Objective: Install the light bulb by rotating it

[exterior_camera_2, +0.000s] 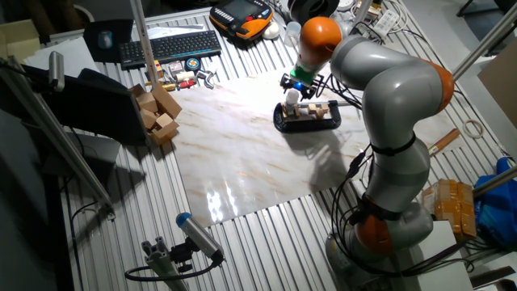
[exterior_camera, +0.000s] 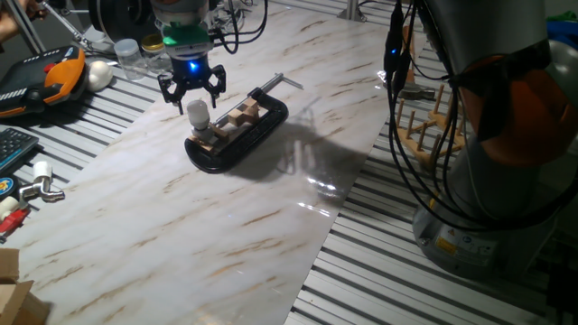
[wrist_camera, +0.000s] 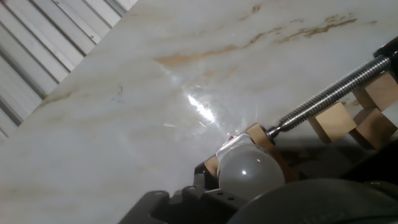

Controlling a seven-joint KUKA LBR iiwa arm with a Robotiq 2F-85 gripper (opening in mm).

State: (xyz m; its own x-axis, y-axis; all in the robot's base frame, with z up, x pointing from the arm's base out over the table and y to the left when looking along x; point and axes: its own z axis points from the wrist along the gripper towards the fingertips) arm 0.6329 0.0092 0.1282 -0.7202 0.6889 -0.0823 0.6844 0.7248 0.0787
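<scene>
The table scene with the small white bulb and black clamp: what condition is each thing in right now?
Small white frosted light bulb: upright, seated among the wooden blocks, not gripped.
Black screw clamp: lying flat on the marble board, screw tightened against the small wooden blocks.
Gripper: jaws open, poised just above the bulb.
White marble-patterned board: flat on the table.

This is a robotics lab. A slatted aluminium desk (exterior_camera_2: 266, 242) carries a marble-patterned board (exterior_camera_2: 242, 153), with a keyboard (exterior_camera_2: 170, 47), an orange teach pendant (exterior_camera_2: 241, 16), hanging cables (exterior_camera: 406, 135) and camera rods (exterior_camera_2: 65, 137) around it.
</scene>
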